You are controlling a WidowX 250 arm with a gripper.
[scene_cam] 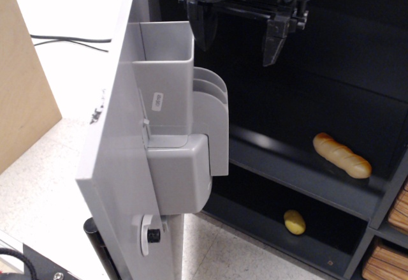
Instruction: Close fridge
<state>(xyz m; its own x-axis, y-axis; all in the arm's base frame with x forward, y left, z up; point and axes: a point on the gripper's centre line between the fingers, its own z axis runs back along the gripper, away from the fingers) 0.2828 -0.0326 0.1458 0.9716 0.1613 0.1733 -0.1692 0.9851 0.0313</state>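
The toy fridge stands open. Its black shelved interior [319, 101] fills the right half of the view. Its light grey door [115, 159] swings out toward me on the left, showing grey inner bins [172, 88] on its inside face. The black bar handle [99, 245] shows at the door's lower edge. My gripper [239, 37] hangs at the top centre, just right of the top bin and in front of the dark interior. Its two black fingers [274, 44] are spread apart and hold nothing.
A toy bread loaf [341, 155] lies on the middle shelf and a small yellow item [294, 222] on the lower shelf. A tan wooden panel [19, 88] stands at the left. Black cables [70, 41] lie on the white floor. Wooden slats [389, 254] show at the right edge.
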